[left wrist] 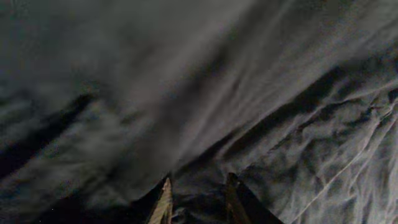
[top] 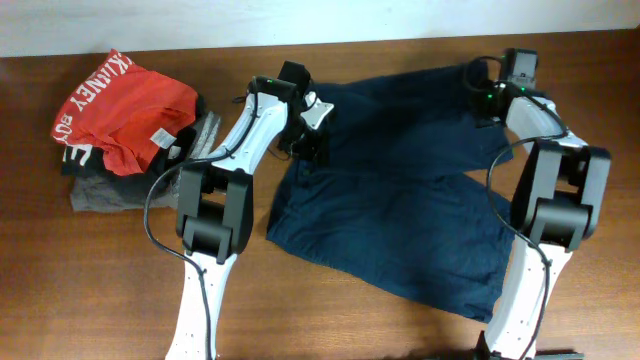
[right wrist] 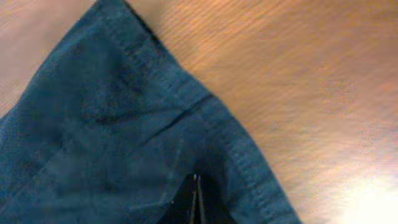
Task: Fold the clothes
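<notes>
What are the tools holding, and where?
Right tool pinches the navy garment near its hemmed corner. Left tool is on the cloth; grip unclear.

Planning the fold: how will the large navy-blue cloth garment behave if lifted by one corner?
Probably floppy: the large navy-blue cloth garment lies flat, wrinkled, on the wooden table. Its stitched hem likely gives a firmer pinch.

A red soft-cloth garment with white lettering [top: 125, 105] lies crumpled at the far left of the brown wooden table [top: 90, 290]. A small white label [top: 160, 137] shows near its right edge. It rests on a grey folded garment [top: 105, 192]. A darker layer between them may be a third piece.
</notes>
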`<state>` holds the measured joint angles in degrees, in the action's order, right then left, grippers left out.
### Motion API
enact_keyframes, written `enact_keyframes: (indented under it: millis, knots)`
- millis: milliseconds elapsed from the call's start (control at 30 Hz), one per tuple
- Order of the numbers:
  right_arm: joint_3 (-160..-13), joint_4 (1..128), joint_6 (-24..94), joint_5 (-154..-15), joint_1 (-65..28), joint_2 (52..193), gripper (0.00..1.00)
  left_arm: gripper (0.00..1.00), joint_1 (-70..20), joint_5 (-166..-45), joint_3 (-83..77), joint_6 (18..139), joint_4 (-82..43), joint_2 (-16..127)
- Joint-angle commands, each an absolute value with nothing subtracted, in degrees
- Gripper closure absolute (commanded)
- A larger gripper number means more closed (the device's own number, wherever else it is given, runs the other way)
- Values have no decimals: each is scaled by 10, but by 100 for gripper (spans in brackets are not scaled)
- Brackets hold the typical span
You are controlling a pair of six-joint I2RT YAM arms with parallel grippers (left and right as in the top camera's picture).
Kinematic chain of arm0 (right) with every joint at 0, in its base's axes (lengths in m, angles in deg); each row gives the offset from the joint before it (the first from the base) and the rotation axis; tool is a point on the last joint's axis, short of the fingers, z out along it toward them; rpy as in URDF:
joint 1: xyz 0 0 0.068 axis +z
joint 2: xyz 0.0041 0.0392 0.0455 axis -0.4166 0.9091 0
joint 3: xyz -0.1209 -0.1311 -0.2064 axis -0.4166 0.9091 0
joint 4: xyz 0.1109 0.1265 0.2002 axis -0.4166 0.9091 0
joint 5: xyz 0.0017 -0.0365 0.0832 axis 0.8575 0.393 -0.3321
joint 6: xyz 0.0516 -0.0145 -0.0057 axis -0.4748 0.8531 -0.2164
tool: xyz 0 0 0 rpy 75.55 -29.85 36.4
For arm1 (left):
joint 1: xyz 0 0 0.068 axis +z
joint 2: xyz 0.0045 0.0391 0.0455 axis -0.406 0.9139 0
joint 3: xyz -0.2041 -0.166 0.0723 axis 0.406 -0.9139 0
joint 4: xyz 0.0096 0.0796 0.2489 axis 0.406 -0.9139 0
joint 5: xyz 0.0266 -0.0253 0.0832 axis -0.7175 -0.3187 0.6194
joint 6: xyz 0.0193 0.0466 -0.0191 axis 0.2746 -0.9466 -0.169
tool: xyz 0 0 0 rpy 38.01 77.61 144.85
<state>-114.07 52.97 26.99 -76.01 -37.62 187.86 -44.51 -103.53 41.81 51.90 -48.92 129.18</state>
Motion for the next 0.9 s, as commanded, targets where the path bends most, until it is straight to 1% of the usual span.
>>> enact_keyframes:
  millis: [0,100,133,200,233,333,433,500,733,767,867]
  knots:
    - [-1114,575,283,-682,-431,1931,96,69,-444,-1007,411,519,-493,1316]
    - [-1132,585,323,-772,-446,1929,96,69,-436,-1008,411,532,-495,1316]
    - [-1140,592,333,-807,-450,1925,94,69,-433,-1008,411,537,-498,1316]
    - [-1161,612,370,-884,-456,1915,81,69,-425,-1019,415,538,-507,1316]
    - [-1173,625,389,-923,-458,1909,70,69,-422,-1028,420,538,-512,1316]
    - [-1209,669,431,-997,-463,1883,59,66,-411,-1037,455,538,-533,1316]
    - [-1235,710,464,-1045,-465,1841,56,65,-401,-1037,528,530,-592,1316]
    - [-1243,733,473,-1051,-465,1801,53,66,-394,-1026,592,517,-643,1316]
    - [-1243,786,473,-1053,-465,1632,45,66,-371,-916,850,514,-816,1316]
    - [-1243,794,473,-1053,-465,1607,45,70,-367,-912,880,514,-816,1315]
    - [-1243,823,473,-1053,-465,1534,41,69,-356,-918,933,516,-816,1277]
